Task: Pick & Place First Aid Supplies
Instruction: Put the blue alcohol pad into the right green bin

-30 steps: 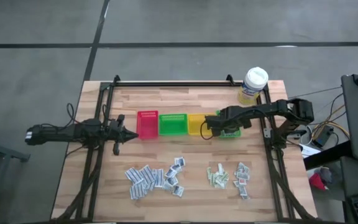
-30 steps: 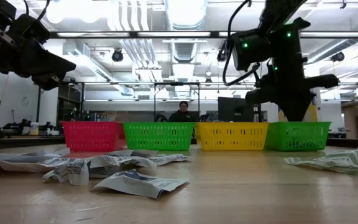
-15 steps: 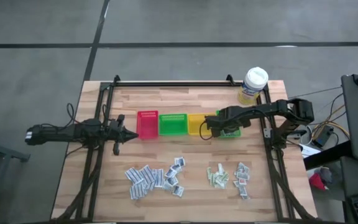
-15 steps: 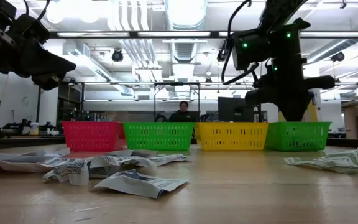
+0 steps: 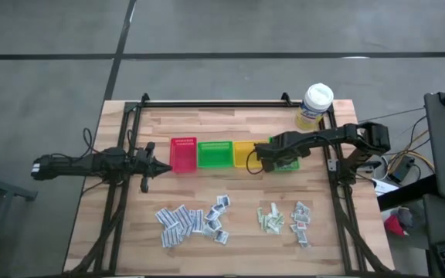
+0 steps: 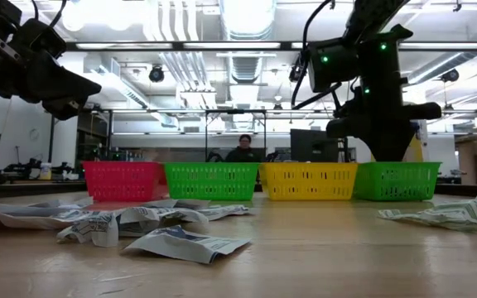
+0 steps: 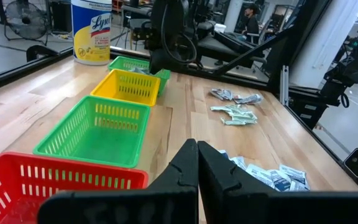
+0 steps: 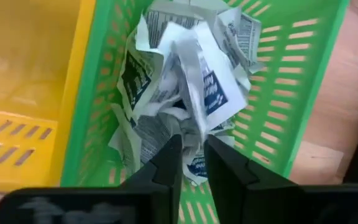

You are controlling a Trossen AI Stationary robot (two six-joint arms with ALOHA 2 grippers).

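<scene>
Sachets lie flat on the wood in loose heaps: a white-blue heap (image 5: 191, 220), a pale green one (image 5: 270, 218) and a white-red one (image 5: 302, 220). More sachets fill the right-hand green bin (image 8: 291, 93). My right gripper (image 8: 194, 152) hangs over that bin (image 5: 288, 164), fingers pointing down and opening on a white-blue sachet (image 8: 197, 81). It reaches the bin's rim in the low view (image 6: 387, 153). My left gripper (image 7: 197, 165) is shut on nothing and hovers level beside the red bin (image 5: 182, 154), at the table's left (image 5: 165, 167). My right gripper is letting go of the white-blue sachet, its lower edge (image 8: 195, 132) between the two fingertips, from above and pointing down into the green bin. The sachet stands up past the fingers, over the heap in the bin. Whether it touches that heap, I cannot tell.
Four bins stand in a row across the table's middle: red, green (image 5: 215, 154), yellow (image 5: 245, 154), green. A yellow wipes tub (image 5: 315, 106) stands at the far right corner. Bare wood lies between bins and heaps. A person sits in the room behind (image 6: 244, 149).
</scene>
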